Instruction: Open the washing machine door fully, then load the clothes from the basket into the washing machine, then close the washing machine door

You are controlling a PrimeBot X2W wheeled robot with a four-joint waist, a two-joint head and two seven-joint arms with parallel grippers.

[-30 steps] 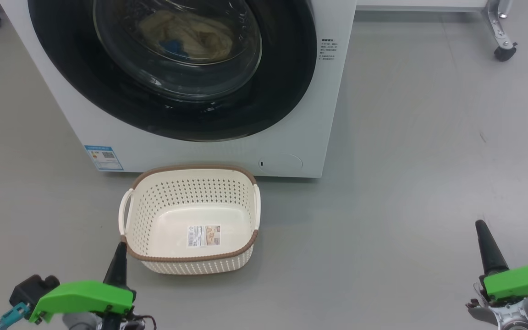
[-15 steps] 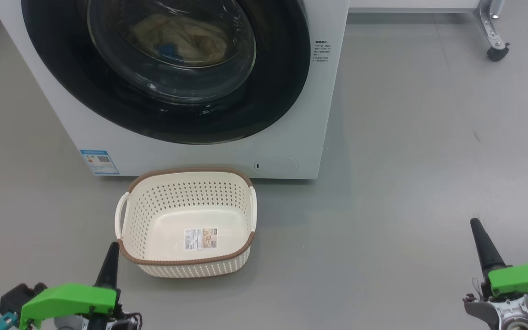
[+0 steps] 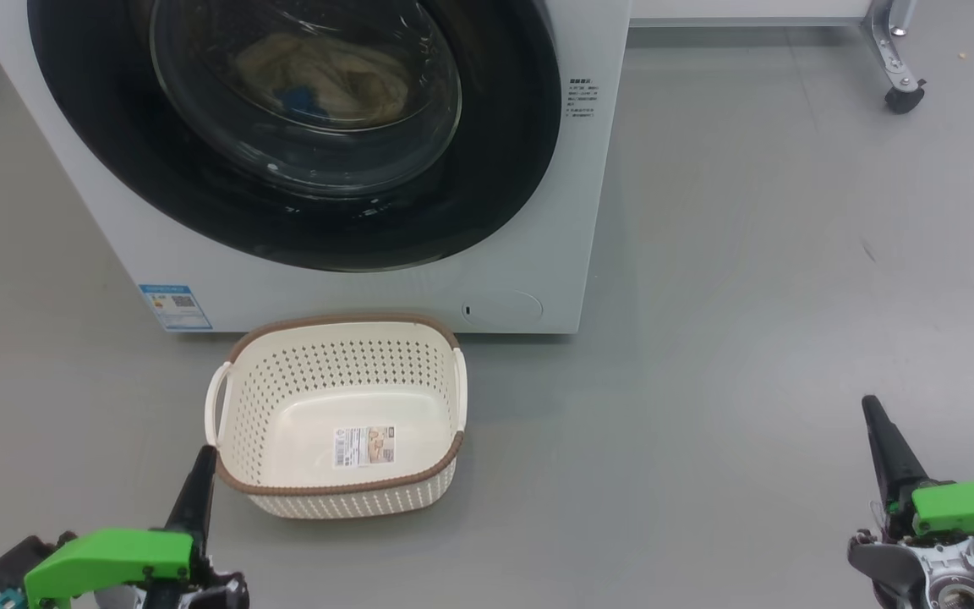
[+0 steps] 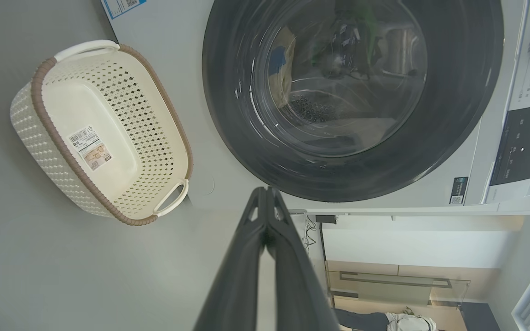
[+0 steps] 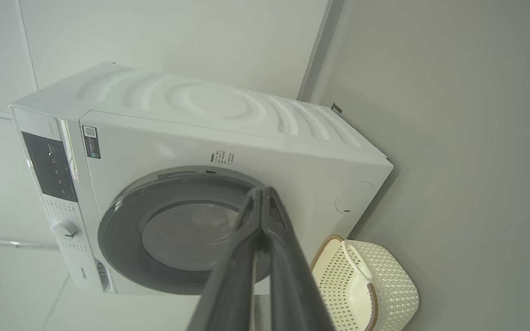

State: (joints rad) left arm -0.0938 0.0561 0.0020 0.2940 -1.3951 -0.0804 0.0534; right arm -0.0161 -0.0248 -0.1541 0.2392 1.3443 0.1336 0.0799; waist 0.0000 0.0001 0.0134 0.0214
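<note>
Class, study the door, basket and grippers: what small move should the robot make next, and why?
Probably none on the laundry: simply rest both arms. The washing machine door looks closed, the clothes lie behind its glass, the basket is empty, and the left gripper and right gripper are shut, holding nothing.

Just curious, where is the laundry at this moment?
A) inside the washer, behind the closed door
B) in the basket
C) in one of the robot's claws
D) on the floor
A: the cream and blue clothes show through the glass of the shut door, while the basket sits empty.
</note>
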